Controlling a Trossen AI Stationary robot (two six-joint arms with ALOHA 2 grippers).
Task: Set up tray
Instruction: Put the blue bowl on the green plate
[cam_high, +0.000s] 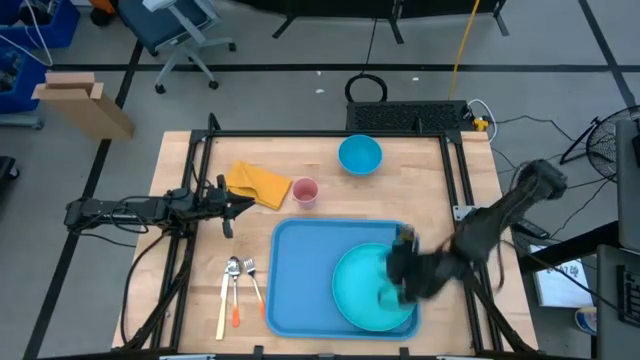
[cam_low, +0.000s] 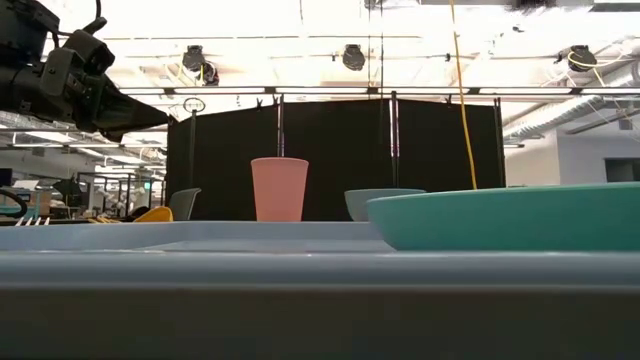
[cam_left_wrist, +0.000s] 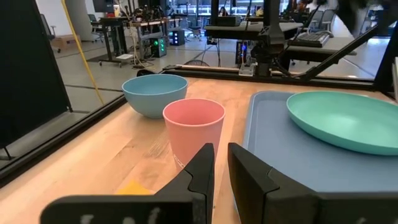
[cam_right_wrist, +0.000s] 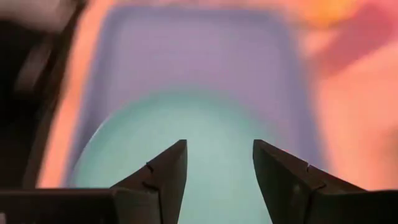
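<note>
The tray is lying flat on the wooden table, toward its front edge and a little right of the middle. A round teal plate is sitting inside the tray, filling its right half near the front right corner. The right gripper is hovering over the plate's right side with its jaws standing spread and nothing between them; the right wrist view is looking down at a slant on plate and tray past the parted fingers.

Just beyond the tray's back left corner a pink cup is standing upright, and a blue bowl is resting near the table's back edge. A folded yellow cloth is lying left of the cup. A spoon and a fork are lying beside the tray's left edge.

The left gripper is waiting over the table's left side, near the cloth, pointing toward the cup, its jaws nearly pressed together and holding nothing.
</note>
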